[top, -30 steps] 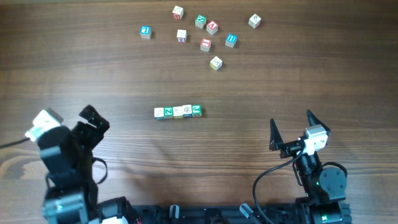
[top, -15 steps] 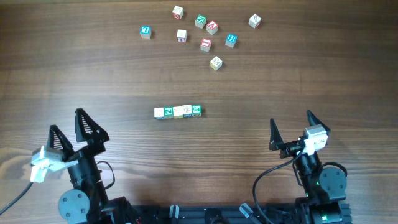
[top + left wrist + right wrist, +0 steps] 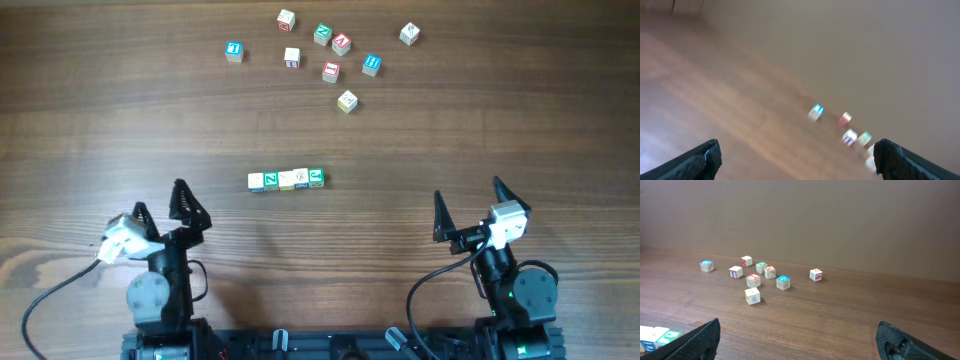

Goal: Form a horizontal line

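The horizontal line (image 3: 286, 179) runs side to side, ahead and between the left end effector (image 3: 160, 203) and right end effector (image 3: 467, 192). The left is nearer. Both are spread wide and empty.

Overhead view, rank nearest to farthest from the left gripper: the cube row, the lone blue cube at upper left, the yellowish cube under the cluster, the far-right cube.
1. cube row: mid-table, to the right of the left gripper.
2. blue cube: left end of the scatter.
3. yellowish cube: lowest of the scatter.
4. far-right cube: top right, clearly farthest.
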{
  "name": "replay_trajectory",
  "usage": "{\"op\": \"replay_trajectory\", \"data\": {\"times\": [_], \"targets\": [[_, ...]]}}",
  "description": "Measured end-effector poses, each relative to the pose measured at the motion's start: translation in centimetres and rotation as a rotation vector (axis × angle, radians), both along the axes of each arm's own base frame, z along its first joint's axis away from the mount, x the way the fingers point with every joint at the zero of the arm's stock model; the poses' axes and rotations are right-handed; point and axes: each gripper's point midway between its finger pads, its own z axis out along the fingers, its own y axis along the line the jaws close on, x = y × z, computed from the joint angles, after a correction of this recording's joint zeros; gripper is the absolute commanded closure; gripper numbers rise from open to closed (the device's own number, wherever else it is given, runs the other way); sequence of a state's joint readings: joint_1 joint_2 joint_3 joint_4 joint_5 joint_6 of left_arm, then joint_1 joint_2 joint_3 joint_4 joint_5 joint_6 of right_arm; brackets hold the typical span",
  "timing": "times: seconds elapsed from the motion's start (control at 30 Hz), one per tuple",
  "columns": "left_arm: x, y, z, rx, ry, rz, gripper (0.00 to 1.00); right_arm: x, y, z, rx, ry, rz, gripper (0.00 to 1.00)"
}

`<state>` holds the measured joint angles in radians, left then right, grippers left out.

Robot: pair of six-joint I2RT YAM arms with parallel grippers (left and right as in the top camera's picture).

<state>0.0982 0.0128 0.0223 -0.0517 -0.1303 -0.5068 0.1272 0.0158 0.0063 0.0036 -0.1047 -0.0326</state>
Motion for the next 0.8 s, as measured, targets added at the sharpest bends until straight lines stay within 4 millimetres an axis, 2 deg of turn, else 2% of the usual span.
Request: {"op": "replay_trajectory", "data": {"times": [0.03,0.63,0.8], "targets": [[0.04,-0.01,-0.81,-0.002,0.022,-0.001,0.00,0.00,0.00,0.00,0.000,0.000,0.000,0.00],[0.05,-0.01,-0.80,-0.002,0.021,-0.001,0.00,0.00,0.00,0.00,0.000,0.000,0.000,0.00],[0.05,-0.01,-0.80,0.184,0.064,-0.011,0.00,0.00,0.00,0.00,0.000,0.000,0.000,0.00]]}}
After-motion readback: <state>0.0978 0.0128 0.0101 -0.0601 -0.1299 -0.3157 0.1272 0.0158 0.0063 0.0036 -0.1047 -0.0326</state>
